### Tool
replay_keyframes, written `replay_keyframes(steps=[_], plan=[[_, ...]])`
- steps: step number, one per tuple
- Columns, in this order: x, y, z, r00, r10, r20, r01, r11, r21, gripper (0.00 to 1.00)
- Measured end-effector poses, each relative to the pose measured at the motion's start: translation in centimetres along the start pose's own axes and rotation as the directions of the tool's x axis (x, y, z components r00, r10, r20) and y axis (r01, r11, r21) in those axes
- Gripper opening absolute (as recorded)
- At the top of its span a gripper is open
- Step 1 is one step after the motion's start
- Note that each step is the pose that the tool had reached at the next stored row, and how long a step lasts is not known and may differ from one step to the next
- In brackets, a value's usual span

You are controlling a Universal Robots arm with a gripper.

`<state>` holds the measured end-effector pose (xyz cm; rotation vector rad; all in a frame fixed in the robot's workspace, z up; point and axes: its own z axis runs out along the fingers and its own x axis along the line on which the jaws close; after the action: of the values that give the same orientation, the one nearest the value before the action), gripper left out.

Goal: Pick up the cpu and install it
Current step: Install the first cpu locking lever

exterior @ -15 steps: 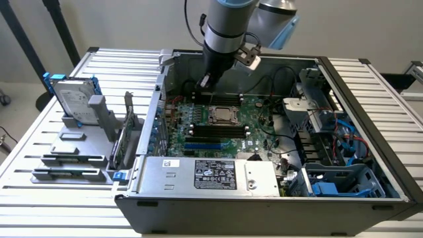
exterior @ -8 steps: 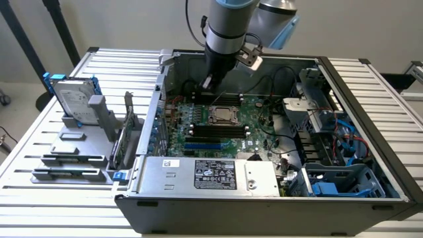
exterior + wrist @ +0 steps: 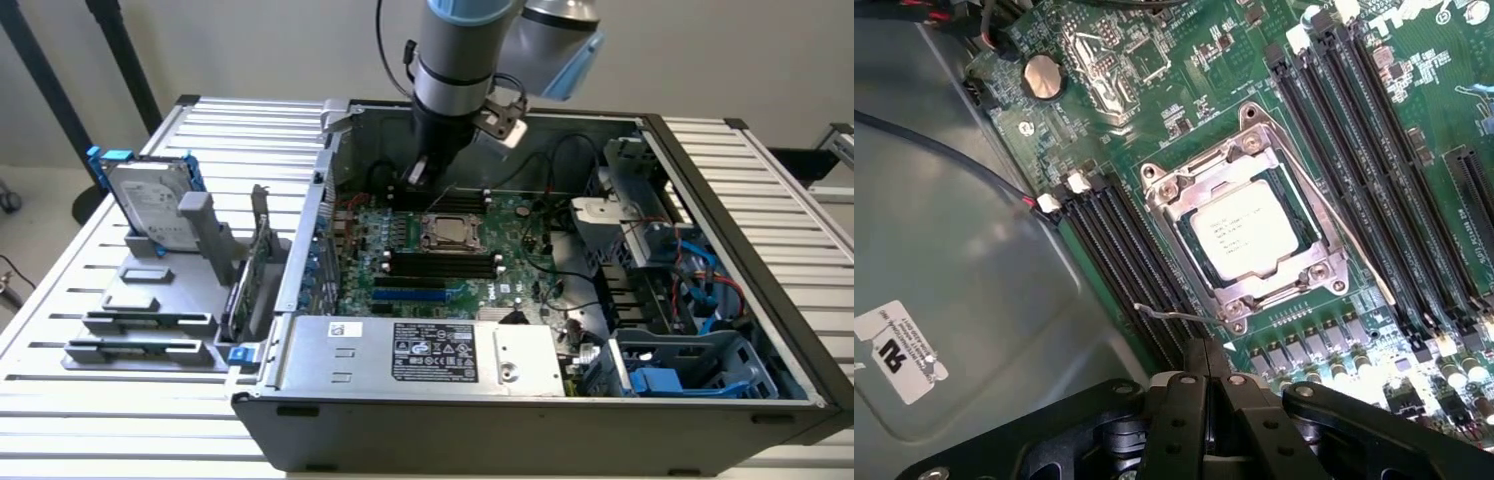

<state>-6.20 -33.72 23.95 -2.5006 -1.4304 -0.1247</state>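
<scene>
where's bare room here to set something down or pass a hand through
Free: the slatted table at the exterior view's right of the case, and its camera-side strip by the grey fixture. Crowded: inside the case, where the shut gripper hangs near the cpu, with cables beside.

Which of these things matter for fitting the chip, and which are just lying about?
Job in hand:
cpu, lying in its socket
gripper, shut, nearby

Lying about:
hard drive
coin battery
power supply
memory slots
</scene>
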Motion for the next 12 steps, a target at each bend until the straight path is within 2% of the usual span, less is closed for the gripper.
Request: replay_keyframes(steps=[6, 12], plan=[[-0.4, -0.28, 1.09, 1.0, -0.001, -0.0012, 0.001, 1.0, -0.0023, 0.11], [-0.6, -0.22, 2.17, 1.0, -0.003, -0.0055, 0.003, 1.0, -0.0094, 0.11]])
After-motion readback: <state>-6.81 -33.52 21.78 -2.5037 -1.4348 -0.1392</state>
